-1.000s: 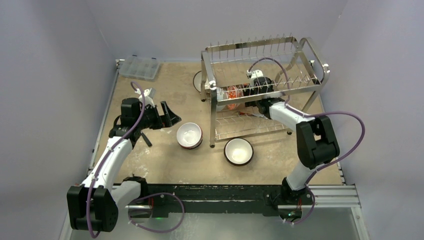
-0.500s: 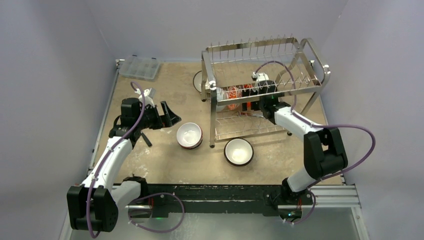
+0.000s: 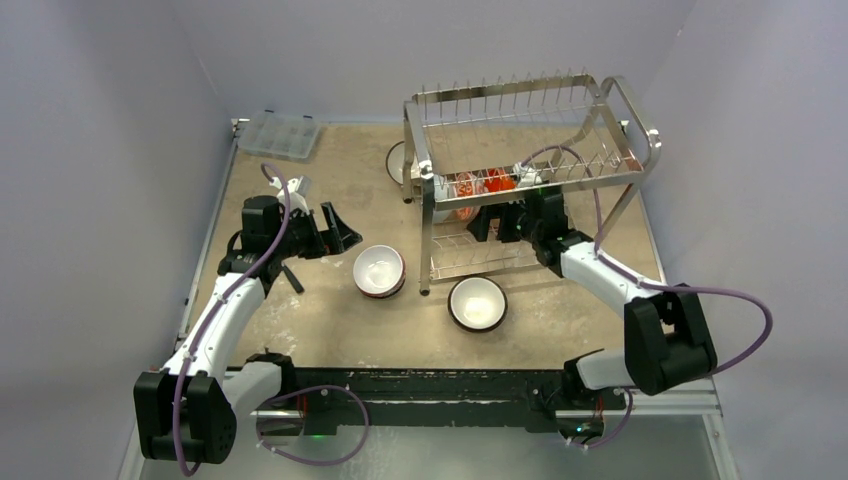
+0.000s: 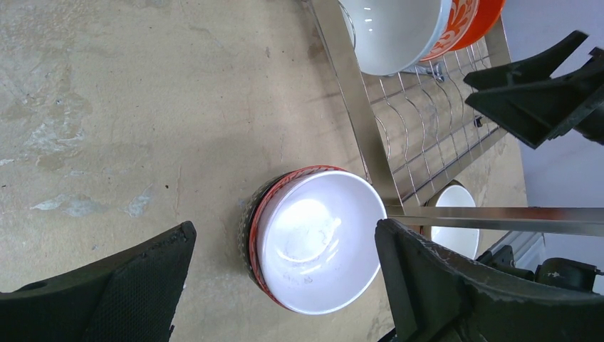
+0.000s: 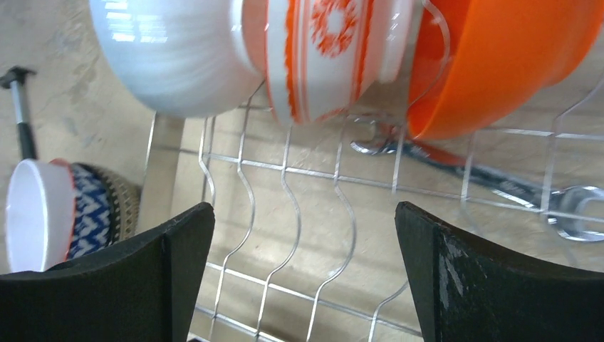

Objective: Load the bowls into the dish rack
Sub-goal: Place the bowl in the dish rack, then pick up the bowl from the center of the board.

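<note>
Your right gripper (image 5: pixel 303 285) stands wide open with nothing between its fingers, at the near side of the dish rack's (image 3: pixel 520 130) lower tier. Just beyond the fingertips three bowls stand on edge in the wires, side by side: a white bowl (image 5: pixel 171 57), a red-and-white patterned bowl (image 5: pixel 327 50) and an orange bowl (image 5: pixel 498 64).

Your left gripper (image 3: pixel 340 228) is also spread wide and empty, above the table (image 3: pixel 320 320) and to the left of a red-rimmed bowl (image 3: pixel 379 270) that sits upright near the rack's front left leg. A dark-sided bowl (image 3: pixel 477 303) with a white inside sits on the table in front of the rack. A further bowl (image 3: pixel 395 160) is partly hidden behind the rack's far left leg.

The table is tan and mottled with pale scuffs. Plain pale walls close it in on three sides, and a clear compartment box (image 3: pixel 283 134) lies in the far left corner.

Only the top view gives you both arms and the whole two-tier rack. Only the right wrist view shows, at its left edge, a blue zigzag band on a bowl's outer wall. The left wrist view looks straight into the red-rimmed bowl's glossy white inside.
</note>
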You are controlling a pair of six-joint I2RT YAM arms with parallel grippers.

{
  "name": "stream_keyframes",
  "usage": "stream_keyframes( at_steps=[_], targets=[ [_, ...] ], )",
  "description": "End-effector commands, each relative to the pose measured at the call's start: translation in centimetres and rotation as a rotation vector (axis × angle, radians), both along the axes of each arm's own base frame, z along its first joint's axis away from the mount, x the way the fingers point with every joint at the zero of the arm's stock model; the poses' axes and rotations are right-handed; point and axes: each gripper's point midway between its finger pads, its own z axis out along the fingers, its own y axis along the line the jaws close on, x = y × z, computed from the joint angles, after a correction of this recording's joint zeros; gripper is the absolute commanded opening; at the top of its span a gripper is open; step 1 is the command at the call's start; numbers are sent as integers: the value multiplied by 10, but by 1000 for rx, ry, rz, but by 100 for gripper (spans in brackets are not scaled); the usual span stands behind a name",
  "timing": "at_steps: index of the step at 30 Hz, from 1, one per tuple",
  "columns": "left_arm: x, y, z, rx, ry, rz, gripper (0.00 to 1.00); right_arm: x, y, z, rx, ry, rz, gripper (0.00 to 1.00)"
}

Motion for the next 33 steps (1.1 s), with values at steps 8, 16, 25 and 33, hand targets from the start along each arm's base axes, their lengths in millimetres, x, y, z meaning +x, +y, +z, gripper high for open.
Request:
stream_keyframes(
  at_steps=[8,16,25,33],
  targets=[
    [9,0,-4,-1,6,21,99,-45,42,15,323,13,177,99],
    [46,6,-11,3,65,104,98,-69,51,26,437,13,238,99],
    [128,-13,-12,8,67,130,96,-89,51,35,499,19,260,99],
    [209,-41,-35,-14,83,147,87,-106,47,33,553,28,250,99]
  ],
)
